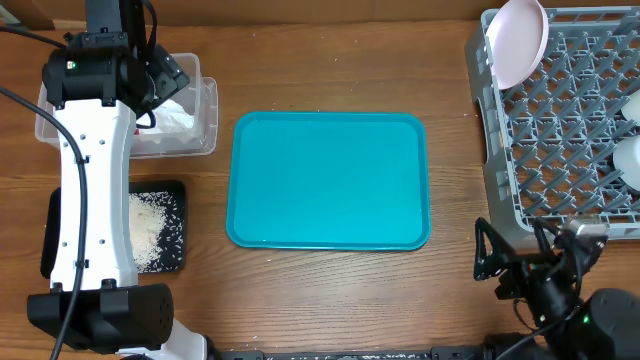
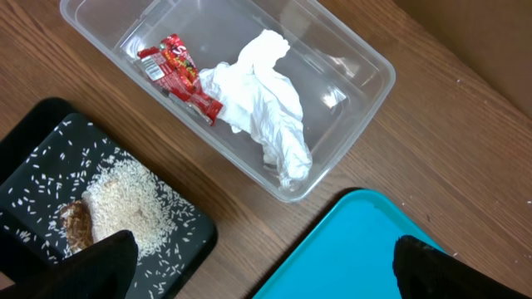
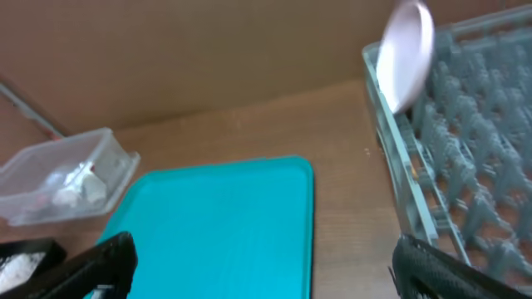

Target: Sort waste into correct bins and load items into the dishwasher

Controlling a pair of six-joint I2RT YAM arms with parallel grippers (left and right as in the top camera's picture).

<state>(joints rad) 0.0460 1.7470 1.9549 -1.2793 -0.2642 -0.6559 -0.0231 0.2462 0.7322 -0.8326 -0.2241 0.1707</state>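
The clear tub point(image 1: 207, 118) at the back left holds a crumpled white napkin point(image 2: 266, 108) and a red wrapper point(image 2: 179, 73). In front of it, the black tray point(image 2: 41, 158) carries white rice point(image 2: 125, 199) and a brown food scrap point(image 2: 76, 224). My left gripper point(image 2: 266, 262) hovers open above the tub's near corner, empty. At the right, the grey dish rack point(image 1: 560, 130) holds a pink dish point(image 1: 520, 40) on edge, with white dishware point(image 1: 630, 160) cut off at the frame edge. My right gripper point(image 3: 270, 262) is open and empty, raised by the rack's front corner.
A bare teal serving tray point(image 1: 328, 180) lies in the middle of the wooden table, between the bins and the rack. The left arm point(image 1: 95, 200) stretches over the black tray. A cardboard wall point(image 3: 208, 58) backs the table.
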